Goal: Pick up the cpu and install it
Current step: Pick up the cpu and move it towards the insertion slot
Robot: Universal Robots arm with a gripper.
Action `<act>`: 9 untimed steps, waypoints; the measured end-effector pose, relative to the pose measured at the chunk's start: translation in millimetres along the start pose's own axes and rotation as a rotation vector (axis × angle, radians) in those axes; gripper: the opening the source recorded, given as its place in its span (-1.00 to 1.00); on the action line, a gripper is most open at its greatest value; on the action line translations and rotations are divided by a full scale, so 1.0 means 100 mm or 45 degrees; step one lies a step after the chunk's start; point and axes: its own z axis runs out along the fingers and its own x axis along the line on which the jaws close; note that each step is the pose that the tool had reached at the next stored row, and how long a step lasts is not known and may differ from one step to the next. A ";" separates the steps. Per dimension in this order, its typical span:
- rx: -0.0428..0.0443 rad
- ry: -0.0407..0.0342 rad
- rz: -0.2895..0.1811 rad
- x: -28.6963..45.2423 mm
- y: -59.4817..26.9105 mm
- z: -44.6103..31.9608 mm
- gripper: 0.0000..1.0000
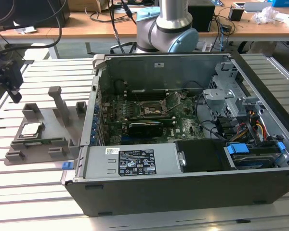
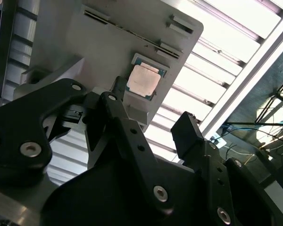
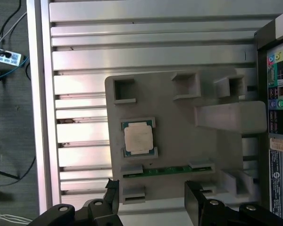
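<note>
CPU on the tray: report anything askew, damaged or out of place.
Nothing stands out. The cpu lies flat and square in its recess on the grey tray, silver top up. The gripper hangs above the tray, jaws open and empty.

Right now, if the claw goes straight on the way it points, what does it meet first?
Likely the grey tray close by the cpu, perhaps the cpu itself; depth is unclear. The claw is open.
</note>
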 end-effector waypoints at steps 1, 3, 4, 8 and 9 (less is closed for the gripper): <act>0.000 0.0000 0.000 0.000 0.000 0.007 0.33; 0.000 0.0000 0.000 0.001 0.000 0.023 0.33; 0.000 0.0000 0.000 0.001 0.001 0.040 0.33; 0.000 0.0000 0.000 0.005 0.003 0.179 0.33; 0.000 0.0000 0.000 0.005 0.003 0.183 0.33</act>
